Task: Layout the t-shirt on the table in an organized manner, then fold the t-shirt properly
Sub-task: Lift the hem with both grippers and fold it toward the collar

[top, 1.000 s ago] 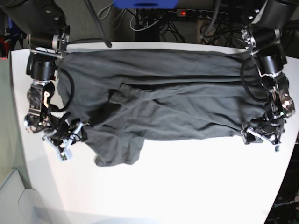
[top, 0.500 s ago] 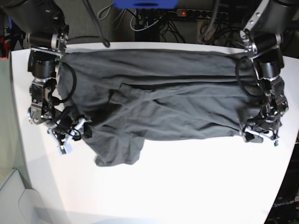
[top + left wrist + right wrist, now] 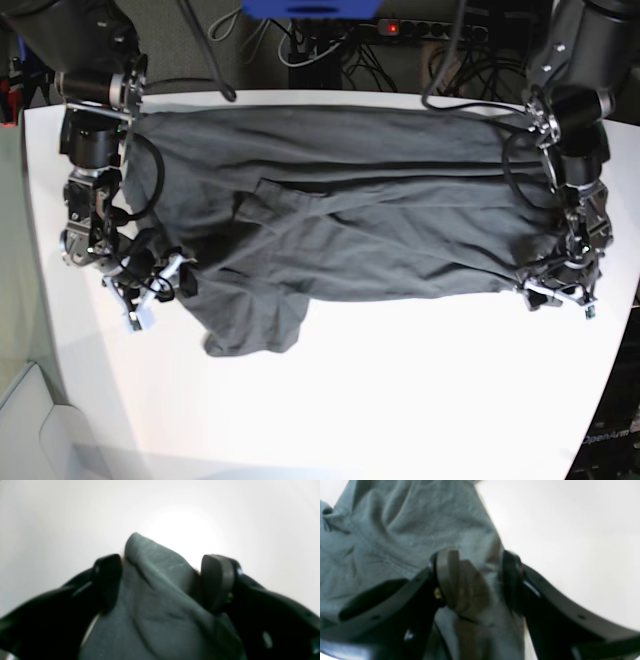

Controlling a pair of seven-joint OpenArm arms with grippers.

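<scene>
The dark grey t-shirt (image 3: 350, 220) lies spread across the far half of the white table (image 3: 400, 400), creased, with one sleeve sticking out at the near left. My left gripper (image 3: 560, 290) sits at the shirt's near right corner. In the left wrist view it (image 3: 162, 572) stands open with a ridge of shirt (image 3: 160, 592) rising between its fingers and touching both. My right gripper (image 3: 150, 295) is at the shirt's left edge. In the right wrist view it (image 3: 477, 575) is open, with bunched shirt (image 3: 395, 530) between the fingers.
Behind the table's far edge are a power strip (image 3: 420, 28), tangled cables and a blue object (image 3: 310, 8). The table's right edge runs close beside my left gripper. Bare white tabletop fills the near half.
My left gripper's jaws have narrowed around the shirt's corner and that wrist has shifted slightly. The right arm came down a little earlier and now holds still. The shirt looks unmoved.
</scene>
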